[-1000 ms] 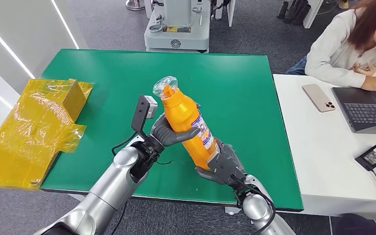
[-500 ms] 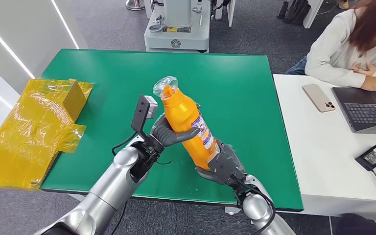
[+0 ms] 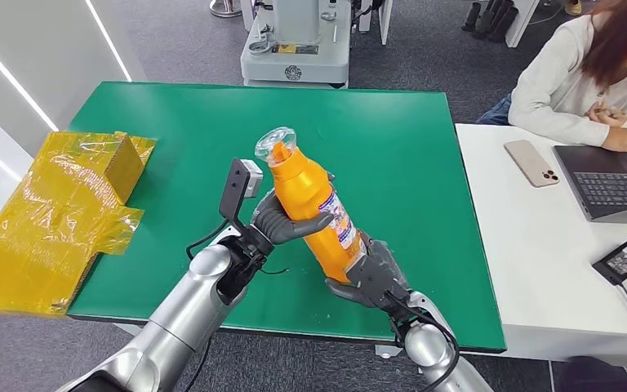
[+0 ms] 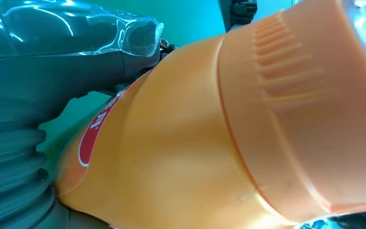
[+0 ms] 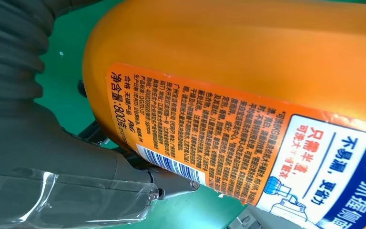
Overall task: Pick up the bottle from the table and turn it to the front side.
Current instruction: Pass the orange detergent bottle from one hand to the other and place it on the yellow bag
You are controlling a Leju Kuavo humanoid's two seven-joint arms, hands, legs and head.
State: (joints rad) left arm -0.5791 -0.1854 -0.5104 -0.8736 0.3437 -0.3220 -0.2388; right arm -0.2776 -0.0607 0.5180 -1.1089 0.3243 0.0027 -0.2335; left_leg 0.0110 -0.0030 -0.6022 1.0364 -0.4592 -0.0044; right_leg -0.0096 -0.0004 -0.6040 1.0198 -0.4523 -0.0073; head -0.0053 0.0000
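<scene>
Bottle (image 3: 314, 208) work is at a standstill: the orange bottle is up off the green table (image 3: 424, 147), tilted, cap end leaning away from the robot, held between both hands

Left hand (image 3: 282, 222) wraps the upper body just below the shoulder, fingers curled round the front of it. From the left wrist view the thumb (image 4: 76, 62) lies pressed along the bottle's side. Right hand (image 3: 371, 273) cups the base from below and grips it; the right wrist view shows the printed back label (image 5: 209, 138) with its barcode facing that hand

To turn it well, I'd say 1 hand should carry the weight while the other loosens and re-grips, rolling the bottle about its long axis until the back label swings away. Smooth plastic may slip, so keep the base supported and never slacken both hands together
</scene>
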